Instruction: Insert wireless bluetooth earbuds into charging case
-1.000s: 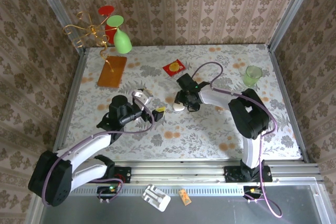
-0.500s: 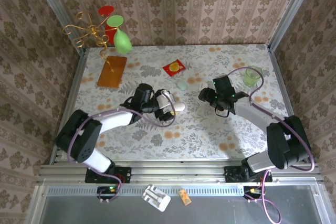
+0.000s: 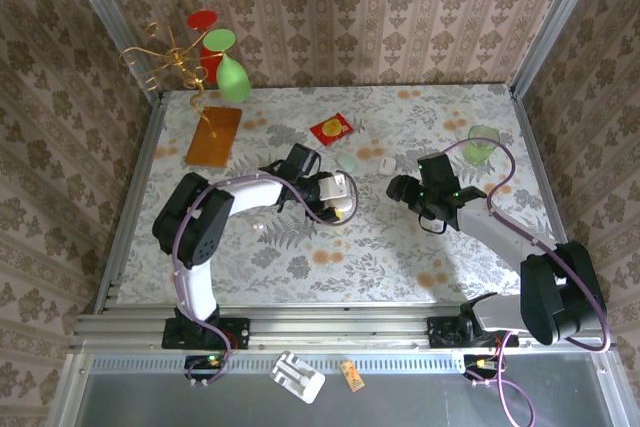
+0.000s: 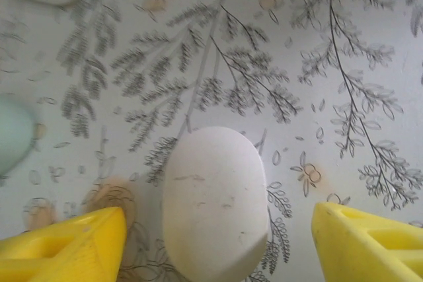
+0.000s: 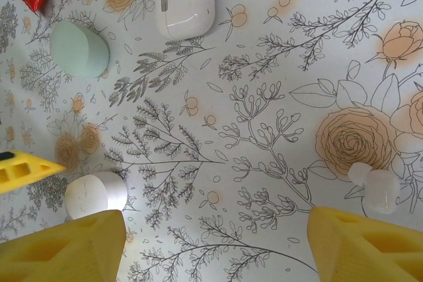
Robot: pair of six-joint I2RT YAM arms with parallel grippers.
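**Desk:** Start with the overhead. Where are the arms?

**Me:** I have the left gripper (image 3: 342, 197) reaching out over the middle of the floral table (image 3: 380, 247). The right gripper (image 3: 398, 190) faces it from the right, near but apart. Just behind them a mint case (image 3: 347, 161) and a white rounded case (image 3: 387, 164) lie side by side, with a red packet (image 3: 331, 129) further back. From up here I cannot judge either claw.

**Desk:** Left wrist, then?

**Me:** There I look down on a white oval case (image 4: 215, 189) lying flat between my two yellow fingers (image 4: 73, 242). Bare table shows on both sides of it, so that claw stands open, straddling the case without touching it. The mint case sits at the left edge and the white rounded case in the top left corner.

**Desk:** And the right wrist?

**Me:** Its fingers (image 5: 66, 246) are spread wide over bare table with nothing between them, so it is open and empty. An earbud (image 5: 375, 188), a tiny white piece, lies on a printed rose at the right. It is near the finger on that side and well apart from all three cases. The white oval case is at lower left, beside the other arm's yellow fingertip. The mint case and white rounded case are up top, and the red packet is in the corner. Which case is the charger I cannot tell.
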